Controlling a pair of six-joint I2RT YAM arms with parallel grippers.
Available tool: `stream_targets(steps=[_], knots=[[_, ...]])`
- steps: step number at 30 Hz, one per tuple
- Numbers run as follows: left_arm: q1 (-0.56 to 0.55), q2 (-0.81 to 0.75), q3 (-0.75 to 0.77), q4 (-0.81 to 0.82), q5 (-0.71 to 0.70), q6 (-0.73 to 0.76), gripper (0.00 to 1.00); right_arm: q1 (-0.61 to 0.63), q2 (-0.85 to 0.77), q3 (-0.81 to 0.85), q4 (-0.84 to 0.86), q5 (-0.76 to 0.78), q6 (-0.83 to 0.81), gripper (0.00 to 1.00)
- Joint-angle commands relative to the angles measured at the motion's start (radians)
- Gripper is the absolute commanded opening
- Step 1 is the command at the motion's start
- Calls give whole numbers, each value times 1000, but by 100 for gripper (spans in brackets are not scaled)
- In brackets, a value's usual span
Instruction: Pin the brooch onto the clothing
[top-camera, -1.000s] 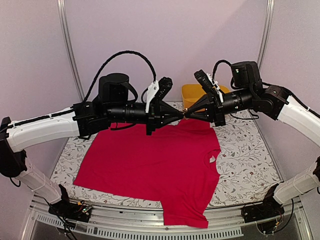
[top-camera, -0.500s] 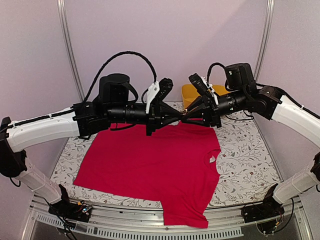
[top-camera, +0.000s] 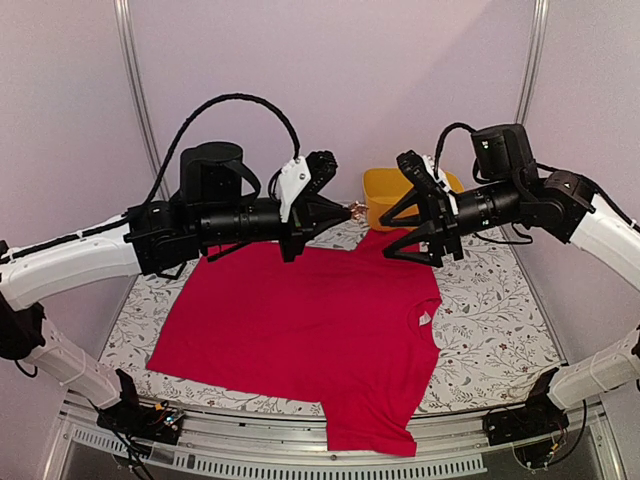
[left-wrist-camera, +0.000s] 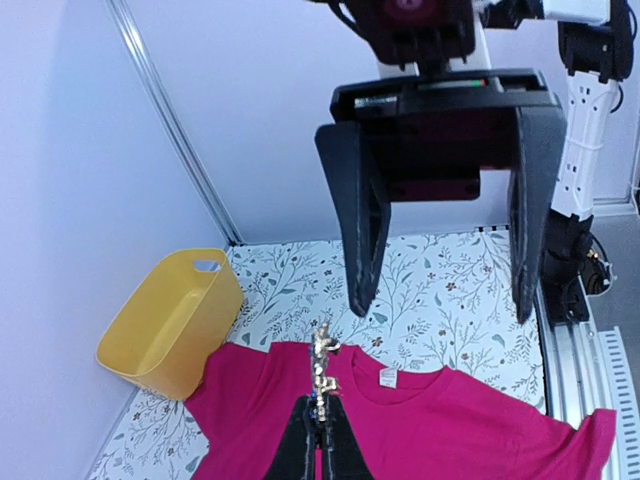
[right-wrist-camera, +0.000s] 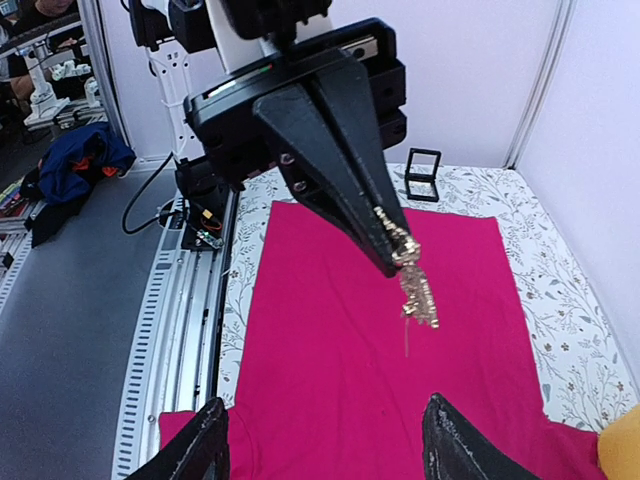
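The brooch (top-camera: 353, 210) is a small metallic cluster held in the air above the clothing (top-camera: 310, 320), a red-pink T-shirt spread flat on the table. My left gripper (top-camera: 345, 212) is shut on the brooch's base. In the left wrist view the brooch (left-wrist-camera: 322, 365) sticks up from the closed fingertips, over the shirt's collar and white label (left-wrist-camera: 388, 377). My right gripper (top-camera: 384, 241) is open and faces the brooch from the right with a gap between them. In the right wrist view the brooch (right-wrist-camera: 415, 280), its thin pin pointing down, hangs beyond my open right gripper (right-wrist-camera: 325, 408).
A yellow plastic bin (top-camera: 385, 190) stands at the back of the floral tablecloth (top-camera: 490, 300), behind the two grippers. A small black frame (right-wrist-camera: 424, 175) stands at the table's far side in the right wrist view. One of the shirt's sleeves hangs over the table's front rail (top-camera: 370, 440).
My right gripper has opened, let go of the brooch and drawn back to the right. My left gripper has shifted a little left and up, still holding the brooch.
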Motion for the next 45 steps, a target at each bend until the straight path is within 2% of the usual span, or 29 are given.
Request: stream_targets(steps=[1,6,11,19,27,37,41,45], knots=[[-38,-33,-20,-48,-42,99,0,5,-44,-1,9,165,14,64],[-37,-36,-8,-64,24,69,0,5,-56,0,109,234,50,57],[-34,12,55,-117,76,-5,0,4,-24,29,144,55,54,46],[-31,45,90,-137,105,-48,0,7,32,43,87,-45,34,40],[-30,52,97,-140,120,-51,0,6,45,40,115,-84,49,19],[-29,43,91,-127,110,-50,0,7,63,31,84,-65,43,24],[-29,43,90,-123,114,-48,0,7,59,26,91,-56,49,14],[-27,39,86,-120,108,-48,0,7,65,26,83,-50,48,18]])
